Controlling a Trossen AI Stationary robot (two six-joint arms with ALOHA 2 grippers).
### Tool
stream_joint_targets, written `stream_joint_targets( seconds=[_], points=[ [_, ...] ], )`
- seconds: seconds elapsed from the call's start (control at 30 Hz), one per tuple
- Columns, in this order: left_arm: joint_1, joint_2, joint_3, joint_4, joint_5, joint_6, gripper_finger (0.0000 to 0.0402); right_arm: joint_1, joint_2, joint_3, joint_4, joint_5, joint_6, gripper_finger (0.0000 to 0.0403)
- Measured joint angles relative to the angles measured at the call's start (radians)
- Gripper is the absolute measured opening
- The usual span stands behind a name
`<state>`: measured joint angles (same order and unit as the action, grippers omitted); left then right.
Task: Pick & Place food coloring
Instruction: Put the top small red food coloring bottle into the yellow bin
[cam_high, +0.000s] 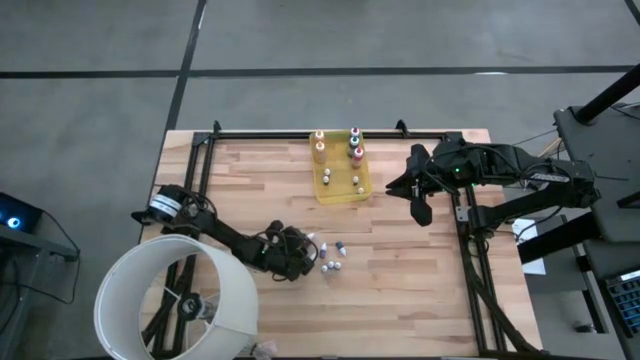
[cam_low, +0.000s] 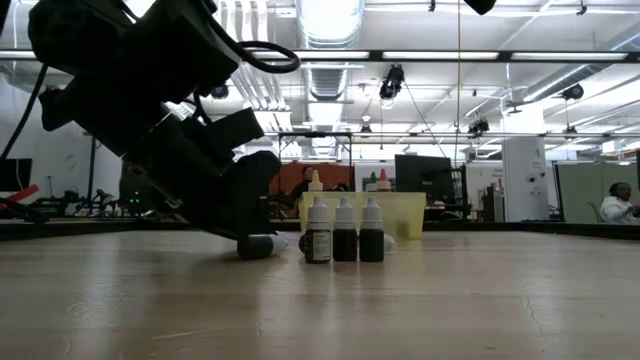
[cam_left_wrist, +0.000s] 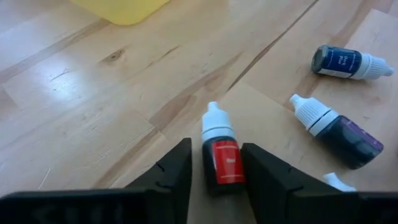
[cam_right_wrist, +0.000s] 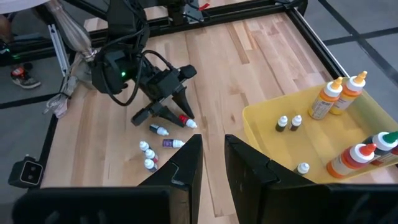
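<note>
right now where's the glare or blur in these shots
Low view: bright ceiling lights leave the left claw a dark silhouette. Left wrist view: the red-labelled bottle between its fingers is sharp, the yellow tray soft. High view: even light, faint sheen on the table.

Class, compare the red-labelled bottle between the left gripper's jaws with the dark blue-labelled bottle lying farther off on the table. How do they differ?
The red-labelled bottle has a red label; the blue-labelled bottle has a dark blue one. The red-labelled bottle lies between the jaws of the left gripper; the blue-labelled bottle lies free on the wood, clear of any gripper. Their white caps point different ways, roughly at right angles. Both are small, white-capped, and lie on their sides.
</note>
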<state>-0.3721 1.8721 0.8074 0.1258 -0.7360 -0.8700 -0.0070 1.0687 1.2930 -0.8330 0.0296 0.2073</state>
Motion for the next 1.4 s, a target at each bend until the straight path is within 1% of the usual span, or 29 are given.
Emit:
stream_joint_targets(
  seconds=[0.23,0.4,0.5,0.7,0.87,0.97,1.1,1.3,1.4],
  points=[
    [0.000,-0.006,0.000,0.006,0.020,0.012,0.0067,0.000,0.000,0.000,0.000,0.000,0.001,0.0059],
    [0.000,-0.014,0.002,0.005,0.032,0.031,0.0059,0.000,0.000,0.000,0.000,0.000,0.000,0.0059],
    [0.002,-0.030,0.016,0.002,0.059,0.055,0.0059,0.000,0.000,0.000,0.000,0.000,0.000,0.0059],
    [0.027,-0.119,0.063,0.006,0.042,0.168,0.0059,0.000,0.000,0.000,0.001,0.000,-0.002,0.0059],
    [0.078,-0.201,0.100,0.005,0.029,0.260,0.0059,0.000,0.000,0.000,0.003,0.000,-0.030,0.0059],
    [0.113,-0.256,0.114,0.003,0.028,0.347,0.0058,0.000,0.000,0.000,0.013,-0.001,-0.035,0.0059],
    [0.185,-0.330,0.122,0.001,0.094,0.445,0.0058,0.000,0.000,0.000,0.028,0.000,-0.043,0.0059],
    [0.316,-0.409,0.122,0.021,0.320,0.478,0.0058,0.000,0.000,0.000,0.031,-0.001,-0.043,0.0059],
    [0.353,-0.445,0.122,0.059,0.384,0.483,0.0058,0.000,0.000,0.000,0.033,-0.001,-0.043,0.0059]
  ],
)
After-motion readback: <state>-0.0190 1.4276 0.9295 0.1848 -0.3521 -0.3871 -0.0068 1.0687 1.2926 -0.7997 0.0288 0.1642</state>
